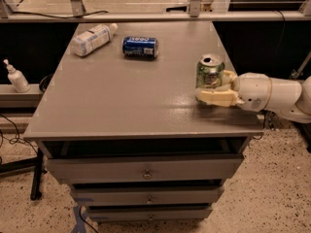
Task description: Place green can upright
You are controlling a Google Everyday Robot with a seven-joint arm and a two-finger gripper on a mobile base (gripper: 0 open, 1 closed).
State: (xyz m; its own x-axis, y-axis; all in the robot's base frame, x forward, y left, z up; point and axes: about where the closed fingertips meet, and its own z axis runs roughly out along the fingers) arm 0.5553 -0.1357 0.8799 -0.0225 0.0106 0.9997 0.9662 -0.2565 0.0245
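The green can stands upright near the right edge of the grey table, its silver top with the opening facing up. My gripper reaches in from the right and is shut on the can's lower part. One cream finger lies across the can's front and hides its base. The other finger shows behind the can on its right. I cannot tell whether the can's base touches the tabletop.
A dark-blue can lies on its side at the back middle. A white-labelled plastic bottle lies at the back left. A metal rail runs behind the table. A pump bottle stands on a ledge to the left. Drawers sit below.
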